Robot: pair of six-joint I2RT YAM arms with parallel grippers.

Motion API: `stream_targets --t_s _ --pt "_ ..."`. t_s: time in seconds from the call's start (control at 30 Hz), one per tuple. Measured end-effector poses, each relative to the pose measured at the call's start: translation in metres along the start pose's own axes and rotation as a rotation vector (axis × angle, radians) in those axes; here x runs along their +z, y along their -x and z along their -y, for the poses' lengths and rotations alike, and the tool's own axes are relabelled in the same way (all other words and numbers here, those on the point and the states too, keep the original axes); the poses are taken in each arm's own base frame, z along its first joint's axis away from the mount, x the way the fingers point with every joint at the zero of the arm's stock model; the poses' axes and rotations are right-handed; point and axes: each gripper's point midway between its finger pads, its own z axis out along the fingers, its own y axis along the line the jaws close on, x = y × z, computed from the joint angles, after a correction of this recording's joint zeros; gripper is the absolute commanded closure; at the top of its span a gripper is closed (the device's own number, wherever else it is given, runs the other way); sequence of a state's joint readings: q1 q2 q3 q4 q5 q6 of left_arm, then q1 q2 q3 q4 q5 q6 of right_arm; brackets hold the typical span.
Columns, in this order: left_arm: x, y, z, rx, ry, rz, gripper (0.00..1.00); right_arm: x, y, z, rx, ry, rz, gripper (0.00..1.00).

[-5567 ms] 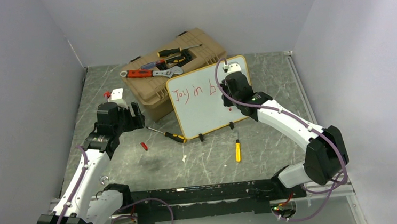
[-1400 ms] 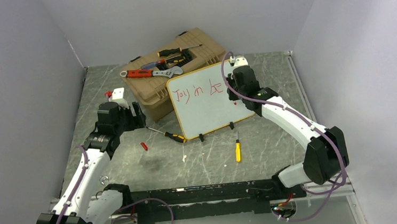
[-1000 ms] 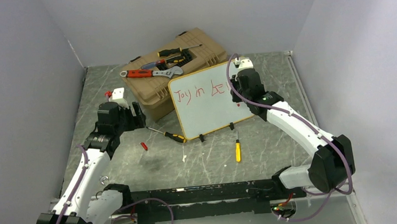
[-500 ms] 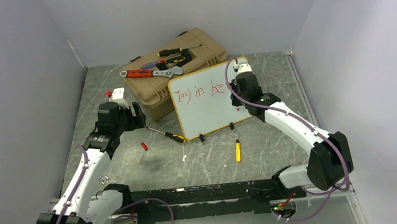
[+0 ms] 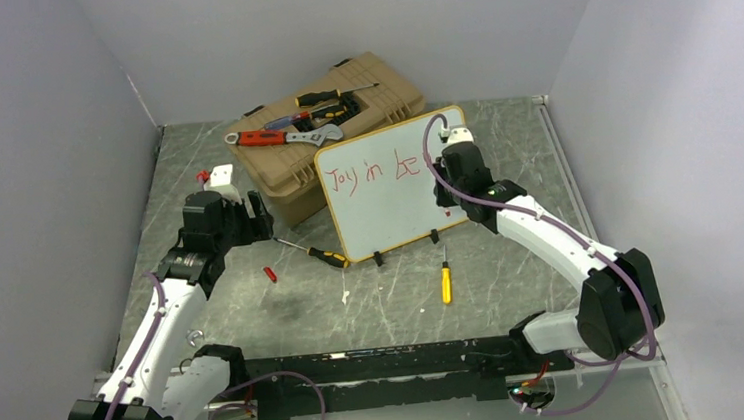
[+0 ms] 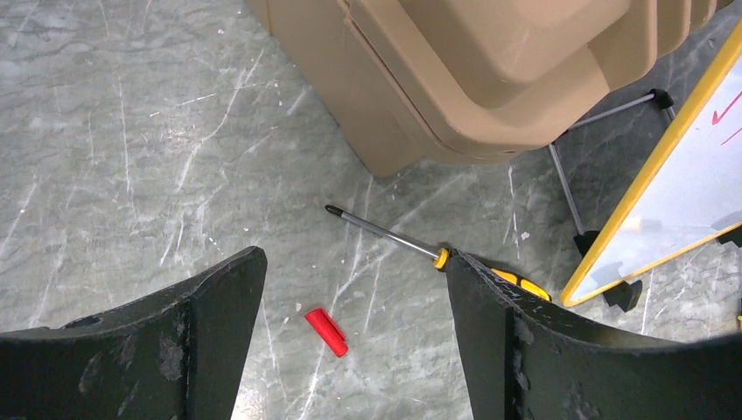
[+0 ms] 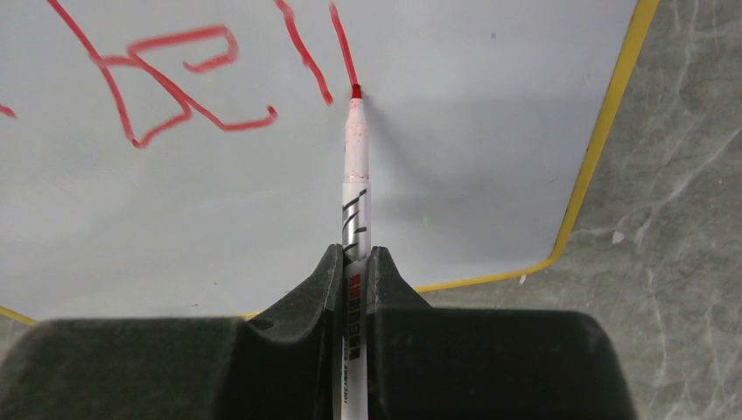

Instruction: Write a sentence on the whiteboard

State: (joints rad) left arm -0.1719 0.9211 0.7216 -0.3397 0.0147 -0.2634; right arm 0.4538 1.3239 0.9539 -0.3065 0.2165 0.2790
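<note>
Whiteboard (image 5: 388,209): stands tilted back at the middle of the table (image 5: 375,300), nearer the far edge, on two small black clip feet with a wire prop behind. Its left side is just in front of the toolbox; I cannot tell whether they touch.
Whiteboard, handling: probably light and stiff, with a slick face. A hard push from the pen could slide it on its feet or tip it back. The yellow frame edge looks the safest hold, clear of the wet ink.
Toolbox (image 5: 384,89): tan, closed, at the far edge left of centre, with hand tools lying on its lid.
Sentence (image 5: 373,171): red, along the top of the board. It reads "Joy in be" plus two short strokes, so by my reckoning under half is written.
Right gripper (image 7: 354,262): fingers pinched narrow around the marker, held up to the board's upper right area.
Left gripper (image 6: 350,271): jaws spread wide and holding nothing, hanging above the table's left side, near the toolbox front.
Marker (image 7: 354,188): white barrel, red tip touching the board at the lower end of the last stroke.
Screwdrivers: a black-and-yellow one (image 6: 394,238) by the board's near left corner, a yellow one (image 5: 445,282) just in front of the board.
Red cap (image 6: 325,331): on the table below the left jaws.
</note>
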Motion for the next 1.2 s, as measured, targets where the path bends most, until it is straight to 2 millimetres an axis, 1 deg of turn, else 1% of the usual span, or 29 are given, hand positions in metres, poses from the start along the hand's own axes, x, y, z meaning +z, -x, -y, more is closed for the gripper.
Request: stream_targets --t_s 0.2,0.43,0.6,0.8,0.97,1.1,1.2 --pt "0.0 0.0 0.0 0.0 0.0 0.001 0.19 -0.003 0.018 -0.002 -0.007 0.001 0.042 1.0" --pt "0.0 0.0 0.0 0.0 0.0 0.001 0.19 0.002 0.03 -0.003 -0.028 -0.007 0.058 1.0" --pt "0.0 0.0 0.0 0.0 0.0 0.001 0.19 0.005 0.034 -0.002 -0.036 -0.015 0.059 1.0" --pt "0.0 0.0 0.0 0.0 -0.002 0.001 0.19 0.007 0.036 0.009 -0.024 -0.052 0.064 1.0" --pt "0.0 0.0 0.001 0.0 -0.007 0.0 0.19 0.007 0.037 0.013 -0.018 -0.058 0.064 1.0" --pt "0.0 0.0 0.001 0.0 -0.007 0.0 0.19 0.007 0.036 0.013 -0.013 -0.057 0.063 1.0" --pt "0.0 0.0 0.001 0.0 -0.008 0.0 0.19 0.007 0.03 0.014 -0.004 -0.06 0.052 1.0"
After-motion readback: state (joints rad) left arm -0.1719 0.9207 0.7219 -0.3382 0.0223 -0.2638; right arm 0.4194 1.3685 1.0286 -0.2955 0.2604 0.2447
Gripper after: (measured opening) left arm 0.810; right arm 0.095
